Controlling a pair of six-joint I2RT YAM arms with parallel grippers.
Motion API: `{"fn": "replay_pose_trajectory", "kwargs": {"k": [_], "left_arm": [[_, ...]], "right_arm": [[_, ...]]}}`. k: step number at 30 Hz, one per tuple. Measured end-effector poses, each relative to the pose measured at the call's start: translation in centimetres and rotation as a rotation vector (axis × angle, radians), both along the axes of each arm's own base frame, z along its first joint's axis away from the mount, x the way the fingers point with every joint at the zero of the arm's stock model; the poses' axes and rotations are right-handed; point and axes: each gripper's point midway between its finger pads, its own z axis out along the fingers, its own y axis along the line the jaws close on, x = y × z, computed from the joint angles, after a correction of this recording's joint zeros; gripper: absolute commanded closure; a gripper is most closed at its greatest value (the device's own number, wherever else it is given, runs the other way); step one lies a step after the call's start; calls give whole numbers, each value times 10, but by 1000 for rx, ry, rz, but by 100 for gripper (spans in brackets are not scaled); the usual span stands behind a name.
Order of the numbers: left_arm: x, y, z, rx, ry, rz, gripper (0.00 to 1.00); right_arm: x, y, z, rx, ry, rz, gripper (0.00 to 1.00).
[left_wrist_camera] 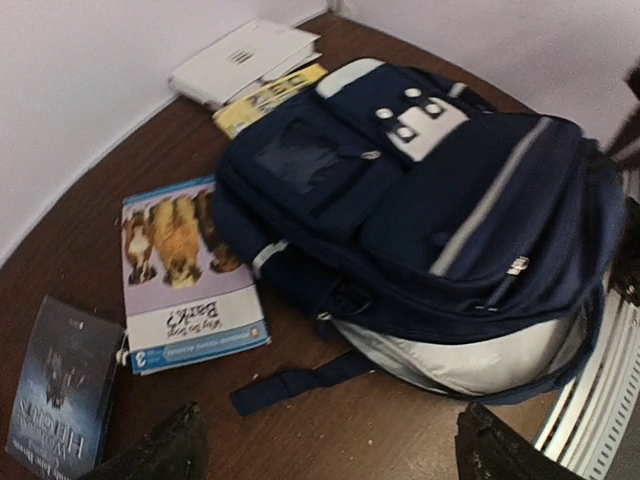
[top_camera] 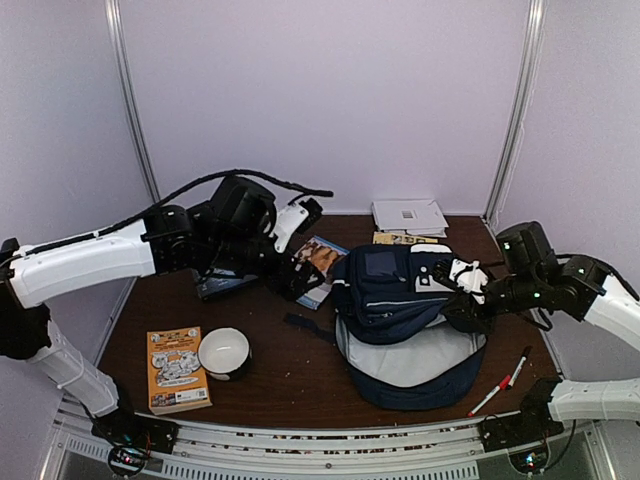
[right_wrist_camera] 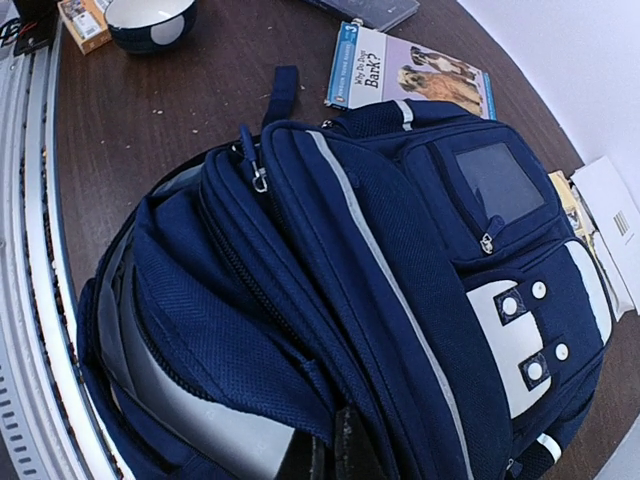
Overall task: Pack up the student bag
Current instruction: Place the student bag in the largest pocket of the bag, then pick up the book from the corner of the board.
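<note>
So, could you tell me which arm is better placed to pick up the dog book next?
Left. The left end effector is open and empty near the dog book; the right end effector is shut on the bag, on the side away from the book.

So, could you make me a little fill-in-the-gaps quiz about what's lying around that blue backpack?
1. In the top view, the paperback with dogs on its cover lies to the ___ of the large navy-blue fabric backpack.
2. The left gripper has its jaws ___, with nothing between them.
3. The flat box beside the round white-lined bowl is ___ in colour.

Missing words: left; open; orange.
</note>
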Motion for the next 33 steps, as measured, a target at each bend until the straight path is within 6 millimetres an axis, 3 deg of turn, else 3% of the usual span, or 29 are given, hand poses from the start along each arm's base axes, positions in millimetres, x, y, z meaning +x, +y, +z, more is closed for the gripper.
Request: {"fn": "replay_pose_trajectory", "kwargs": {"k": [4, 6, 10, 14, 17, 20, 22, 25, 28, 30, 33], "left_arm": [[61, 51, -21, 6, 123, 225, 16], [80, 70, -29, 18, 161, 306, 16], [107, 79, -32, 5, 215, 388, 20], [130, 77, -37, -30, 271, 421, 23], [141, 74, -45, -38, 303, 427, 23], [147, 62, -50, -56, 338, 409, 23], [152, 54, -47, -80, 347, 398, 21], [157, 43, -34, -127, 348, 382, 20], [163, 35, -14, -178, 334, 371, 20], [167, 30, 0, -219, 322, 363, 21], [168, 24, 5, -256, 329, 355, 23]], "right_arm": [[-16, -2, -7, -30, 18, 81, 100], [-26, -3, -15, -49, 42, 127, 100], [-47, -3, -33, -86, 107, 213, 100], [-59, -3, -37, -106, 130, 263, 99], [-62, -3, -34, -106, 133, 278, 63], [-66, 0, -24, -86, 148, 299, 49], [-65, 4, -10, -62, 146, 306, 46], [-53, 13, 22, 1, 122, 288, 42], [-16, 18, 59, 94, 98, 184, 35], [20, 16, 75, 159, 101, 68, 32], [97, 2, 94, 267, 113, -161, 25]]}}
